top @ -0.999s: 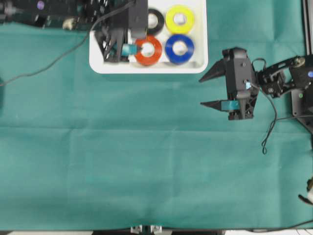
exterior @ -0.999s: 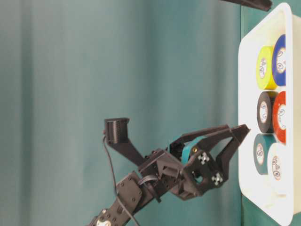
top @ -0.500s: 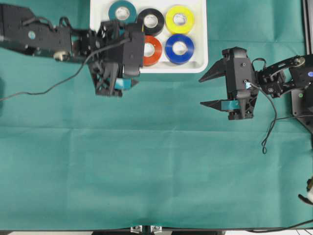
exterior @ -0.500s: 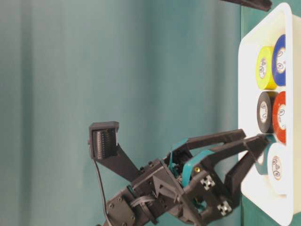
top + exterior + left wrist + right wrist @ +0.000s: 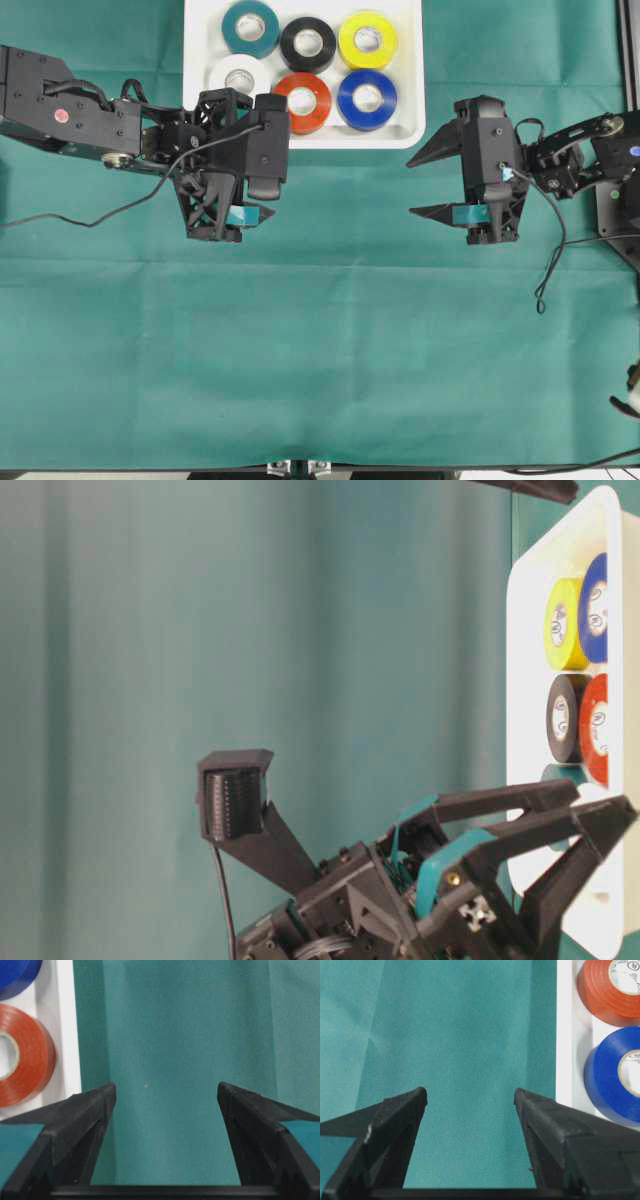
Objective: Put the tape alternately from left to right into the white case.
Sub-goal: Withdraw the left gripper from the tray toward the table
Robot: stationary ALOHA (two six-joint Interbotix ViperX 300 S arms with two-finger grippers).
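— What sort of place am I looking into here?

— I'm reading it as a robotics lab bench, not a home or shop. A green cloth (image 5: pixel 330 350) is covering the whole tabletop, creased in straight folds, and a matching green backdrop (image 5: pixel 250 630) is hanging behind it.

— Anything else pointing that way?

— Two black arms are sitting at opposite sides, loose black cables (image 5: pixel 548 270) are trailing over the cloth, and bare metal framing (image 5: pixel 630 50) is showing at the right edge. I'm seeing no furniture or household clutter, only rig hardware.
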